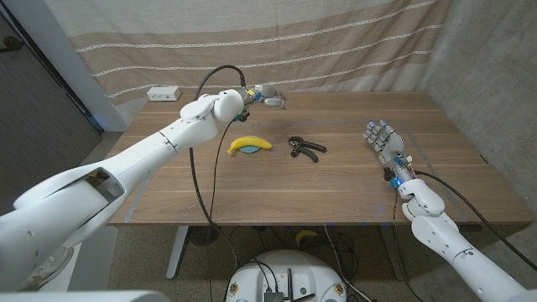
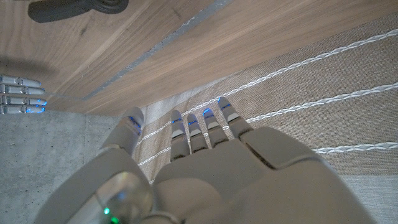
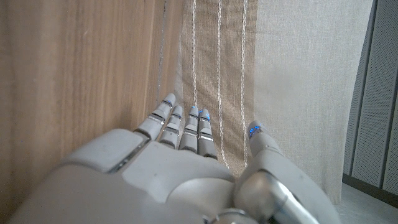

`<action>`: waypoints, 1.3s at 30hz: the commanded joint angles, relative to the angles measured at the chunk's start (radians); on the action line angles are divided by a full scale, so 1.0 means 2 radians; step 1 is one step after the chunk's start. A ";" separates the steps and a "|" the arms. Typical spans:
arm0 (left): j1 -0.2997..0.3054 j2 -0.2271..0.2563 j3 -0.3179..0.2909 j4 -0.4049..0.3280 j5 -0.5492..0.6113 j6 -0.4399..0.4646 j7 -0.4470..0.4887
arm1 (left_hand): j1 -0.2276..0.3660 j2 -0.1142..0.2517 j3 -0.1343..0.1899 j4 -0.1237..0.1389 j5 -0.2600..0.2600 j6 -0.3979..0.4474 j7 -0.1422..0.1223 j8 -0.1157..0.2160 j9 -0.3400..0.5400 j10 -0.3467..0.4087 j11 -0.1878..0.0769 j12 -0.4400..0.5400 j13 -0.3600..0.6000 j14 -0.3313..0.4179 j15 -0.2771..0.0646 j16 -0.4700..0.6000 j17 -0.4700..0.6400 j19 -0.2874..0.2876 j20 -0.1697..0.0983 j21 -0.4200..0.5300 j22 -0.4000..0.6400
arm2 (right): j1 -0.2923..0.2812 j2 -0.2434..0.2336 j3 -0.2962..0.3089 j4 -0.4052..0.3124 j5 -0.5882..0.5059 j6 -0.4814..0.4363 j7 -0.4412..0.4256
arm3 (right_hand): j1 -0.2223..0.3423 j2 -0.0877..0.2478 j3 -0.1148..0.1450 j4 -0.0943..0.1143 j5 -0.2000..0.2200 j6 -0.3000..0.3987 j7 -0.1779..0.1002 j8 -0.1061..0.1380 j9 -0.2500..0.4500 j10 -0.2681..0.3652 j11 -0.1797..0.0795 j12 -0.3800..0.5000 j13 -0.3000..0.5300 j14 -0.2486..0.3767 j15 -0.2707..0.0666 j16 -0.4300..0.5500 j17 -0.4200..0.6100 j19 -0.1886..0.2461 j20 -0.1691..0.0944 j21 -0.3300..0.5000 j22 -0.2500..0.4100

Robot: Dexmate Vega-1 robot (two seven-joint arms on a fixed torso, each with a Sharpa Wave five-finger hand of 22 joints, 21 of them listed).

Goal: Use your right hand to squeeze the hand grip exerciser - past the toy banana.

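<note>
My right hand [image 1: 386, 144] empty, fingers spread | well right of black two-handled hand grip exerciser [image 1: 305, 148] | risk: I sweep past and knock yellow toy banana [image 1: 250, 145] just left of it | left hand [image 1: 267, 95] beyond banana, fingers apart, holding nothing

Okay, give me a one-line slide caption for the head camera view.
Open right hand waits right of the hand grip exerciser and toy banana on the wooden table.
</note>
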 commanded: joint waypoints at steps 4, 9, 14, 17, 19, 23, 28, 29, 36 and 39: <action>-0.015 -0.004 0.026 -0.010 0.031 0.028 -0.040 | 0.013 -0.005 0.001 -0.003 0.001 0.016 -0.001 0.006 0.002 0.003 0.000 -0.001 0.003 0.003 -0.002 0.000 0.002 0.002 -0.002 -0.002 0.001 | -0.007 -0.005 0.003 -0.009 -0.001 0.002 -0.003 | -0.001 -0.003 0.000 -0.002 0.004 0.006 0.001 0.000 0.003 0.003 -0.001 -0.002 0.001 0.004 0.003 0.003 0.001 0.005 0.002 0.000 0.002; -0.019 -0.004 0.033 -0.014 0.048 0.037 -0.050 | 0.026 -0.013 0.001 -0.005 0.002 0.036 -0.006 0.014 0.002 0.006 -0.004 -0.001 0.003 0.005 -0.004 0.001 0.002 0.005 -0.004 -0.002 0.000 | -0.009 -0.007 0.004 -0.011 0.001 -0.001 -0.002 | -0.001 -0.003 0.000 -0.002 0.004 0.009 0.002 0.001 0.003 0.004 -0.001 -0.002 0.001 0.003 0.003 0.003 0.001 0.005 0.002 -0.001 0.002; -0.021 -0.005 0.039 -0.018 0.062 0.043 -0.057 | 0.041 -0.021 0.002 -0.005 0.002 0.051 -0.007 0.018 0.002 0.014 -0.008 0.001 0.003 0.010 -0.007 0.002 0.002 0.013 -0.005 -0.002 0.000 | -0.010 -0.009 0.004 -0.014 0.002 -0.005 -0.001 | -0.001 -0.002 0.000 -0.002 0.004 0.013 0.004 0.002 0.003 0.005 0.001 -0.002 0.001 0.004 0.004 0.004 0.001 0.005 0.003 -0.001 0.002; -0.025 -0.002 0.046 -0.018 0.077 0.032 -0.058 | 0.055 -0.026 0.002 -0.005 0.002 0.065 -0.009 0.022 0.002 0.021 -0.011 0.002 0.003 0.016 -0.011 0.003 0.002 0.019 -0.006 -0.001 0.000 | -0.010 -0.010 0.004 -0.015 0.003 -0.007 0.000 | -0.002 -0.002 0.000 -0.002 0.004 0.016 0.005 0.003 0.003 0.005 0.001 -0.002 0.001 0.004 0.004 0.004 0.002 0.005 0.003 -0.001 0.002; -0.028 0.000 0.050 -0.017 0.085 0.021 -0.059 | 0.060 -0.029 0.002 -0.005 0.002 0.069 -0.011 0.024 0.002 0.022 -0.012 0.002 0.003 0.017 -0.013 0.003 0.001 0.021 -0.006 -0.001 -0.001 | -0.010 -0.010 0.003 -0.016 0.002 -0.008 -0.001 | -0.002 -0.002 0.000 -0.002 0.004 0.017 0.005 0.003 0.003 0.004 0.001 -0.002 0.001 0.005 0.004 0.004 0.002 0.005 0.003 -0.001 0.002; -0.026 -0.001 0.053 -0.019 0.104 0.022 -0.060 | 0.078 -0.037 0.003 -0.006 0.001 0.084 -0.016 0.028 0.002 0.028 -0.016 0.002 0.002 0.019 -0.016 0.002 0.001 0.028 -0.010 -0.001 -0.001 | -0.012 -0.011 0.003 -0.017 0.002 -0.008 -0.001 | -0.002 -0.002 -0.001 -0.002 0.004 0.020 0.006 0.004 0.003 0.005 0.001 -0.002 0.001 0.007 0.004 0.005 0.002 0.005 0.004 -0.001 0.002; -0.023 -0.004 0.055 -0.021 0.126 0.024 -0.061 | 0.104 -0.050 0.004 -0.006 0.001 0.105 -0.023 0.033 0.001 0.033 -0.023 0.001 0.002 0.024 -0.022 0.002 0.001 0.038 -0.016 -0.002 -0.002 | -0.014 -0.012 0.004 -0.020 0.002 -0.010 -0.003 | -0.003 -0.002 -0.001 -0.002 0.004 0.022 0.007 0.005 0.004 0.006 0.001 -0.002 0.001 0.009 0.004 0.006 0.003 0.006 0.004 -0.001 0.002; -0.023 -0.004 0.055 -0.021 0.130 0.023 -0.060 | 0.108 -0.052 0.004 -0.006 0.001 0.107 -0.024 0.033 0.001 0.034 -0.025 0.001 0.002 0.025 -0.023 0.002 0.001 0.040 -0.017 -0.001 -0.002 | -0.014 -0.012 0.004 -0.021 0.002 -0.010 -0.003 | -0.003 -0.002 -0.001 -0.001 0.004 0.023 0.008 0.005 0.004 0.007 0.002 -0.001 0.001 0.010 0.005 0.006 0.003 0.006 0.005 -0.001 0.002; -0.019 -0.009 0.057 -0.013 0.150 0.017 -0.054 | 0.134 -0.063 0.004 -0.006 0.000 0.118 -0.030 0.035 0.001 0.043 -0.032 0.002 0.002 0.032 -0.028 0.003 0.001 0.052 -0.022 -0.001 -0.003 | -0.018 -0.013 0.004 -0.024 0.001 -0.010 -0.006 | -0.005 -0.002 -0.001 -0.001 0.004 0.029 0.008 0.006 0.004 0.012 0.004 0.000 0.002 0.015 0.005 0.008 0.004 0.009 0.006 0.000 0.002; -0.018 -0.012 0.058 -0.009 0.157 0.012 -0.051 | 0.140 -0.067 0.003 -0.006 0.000 0.119 -0.031 0.035 0.001 0.044 -0.033 0.001 0.002 0.034 -0.030 0.003 0.001 0.054 -0.023 -0.001 -0.003 | -0.019 -0.013 0.004 -0.025 0.001 -0.012 -0.008 | -0.005 -0.002 -0.001 -0.001 0.004 0.032 0.009 0.007 0.004 0.015 0.004 0.001 0.002 0.016 0.004 0.009 0.005 0.010 0.007 0.001 0.002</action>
